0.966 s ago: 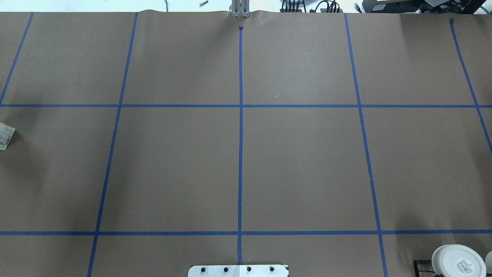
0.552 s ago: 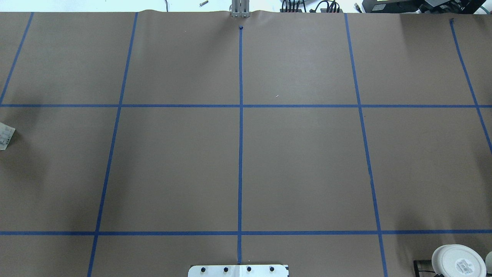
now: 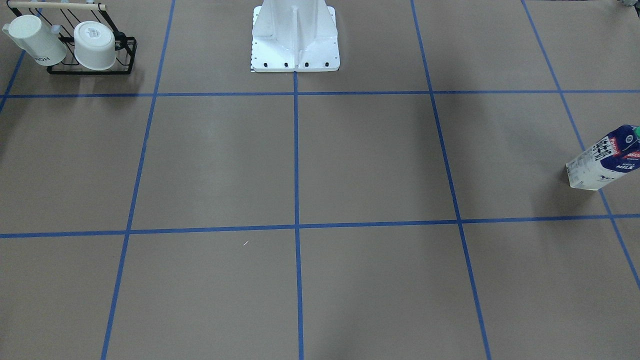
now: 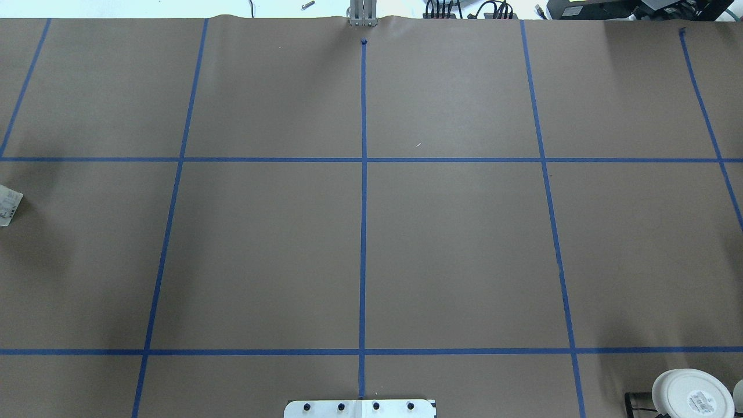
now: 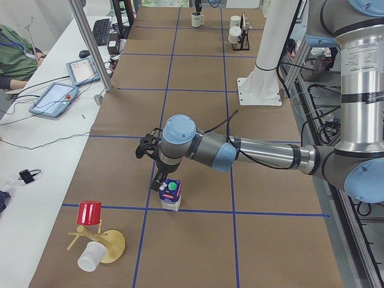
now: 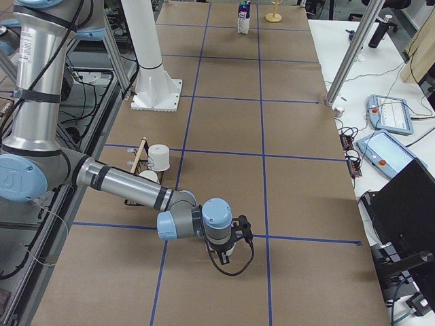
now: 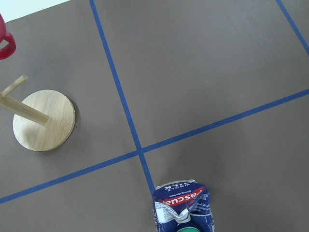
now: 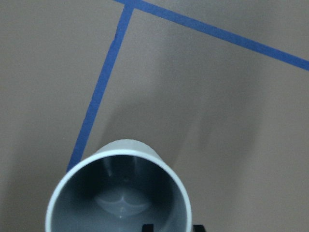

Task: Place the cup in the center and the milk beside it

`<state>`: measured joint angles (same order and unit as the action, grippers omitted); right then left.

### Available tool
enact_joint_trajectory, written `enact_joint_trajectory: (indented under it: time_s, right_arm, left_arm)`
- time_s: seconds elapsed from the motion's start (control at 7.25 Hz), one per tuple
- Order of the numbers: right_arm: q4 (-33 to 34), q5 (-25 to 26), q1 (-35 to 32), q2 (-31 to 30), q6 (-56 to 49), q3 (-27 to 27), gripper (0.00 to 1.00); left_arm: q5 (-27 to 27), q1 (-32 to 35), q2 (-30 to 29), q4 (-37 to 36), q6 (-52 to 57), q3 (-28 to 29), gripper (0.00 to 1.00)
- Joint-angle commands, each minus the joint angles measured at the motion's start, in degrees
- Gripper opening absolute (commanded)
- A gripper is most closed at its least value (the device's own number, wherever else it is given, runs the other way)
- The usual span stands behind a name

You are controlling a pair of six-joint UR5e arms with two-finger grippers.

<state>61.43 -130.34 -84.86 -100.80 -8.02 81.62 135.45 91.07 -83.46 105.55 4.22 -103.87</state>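
Observation:
The milk (image 5: 170,195) stands upright on a blue tape crossing at the table's left end; it also shows in the front-facing view (image 3: 605,159) and at the bottom of the left wrist view (image 7: 182,209). My left gripper (image 5: 161,179) hovers just above its green cap; I cannot tell whether it is open or shut. The cup (image 8: 118,193), white with a dark grey inside, stands upright at the table's right end. My right gripper (image 8: 172,227) is closing right above it, its tips apart astride the near rim, as the exterior right view (image 6: 228,248) also shows. The center (image 4: 406,249) is bare.
A black wire rack (image 3: 92,67) holds a lettered mug (image 3: 35,40) and a mug with a base label (image 3: 95,45). A wooden mug tree (image 5: 107,243) with a red cup (image 5: 90,212) and a white cup (image 5: 90,257) stands near the milk. The robot's white base (image 3: 295,37) is mid-table.

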Motion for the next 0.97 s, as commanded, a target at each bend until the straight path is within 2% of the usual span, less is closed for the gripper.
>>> enact_joint_trajectory:
  time_s: [0.0, 0.28, 0.41, 0.55, 0.83]
  right_arm:
    - [0.0, -0.52, 0.05, 1.56, 0.29, 1.43, 0.0]
    - [1.84, -1.84, -0.22, 5.16, 0.9, 2.83, 0.0]
    - [6.99, -3.06, -0.31, 8.66, 3.25, 5.11, 0.0]
    - [13.04, -3.16, -0.22, 12.7, 6.76, 8.44, 0.0]
    - [14.33, -6.76, 5.37, 16.77, 21.13, 14.94, 0.0]
  left_arm:
    - [-0.01, -0.01, -0.04, 0.01, 0.0, 0.24, 0.98]
    - [-0.01, -0.01, -0.04, 0.01, 0.0, 0.33, 0.98]
    - [-0.01, -0.01, -0.04, 0.01, 0.0, 0.5, 0.98]
    - [0.08, -0.01, -0.04, 0.01, -0.09, 0.42, 0.98]
    - [0.08, -0.01, 0.05, 0.01, -0.09, 0.51, 0.98]
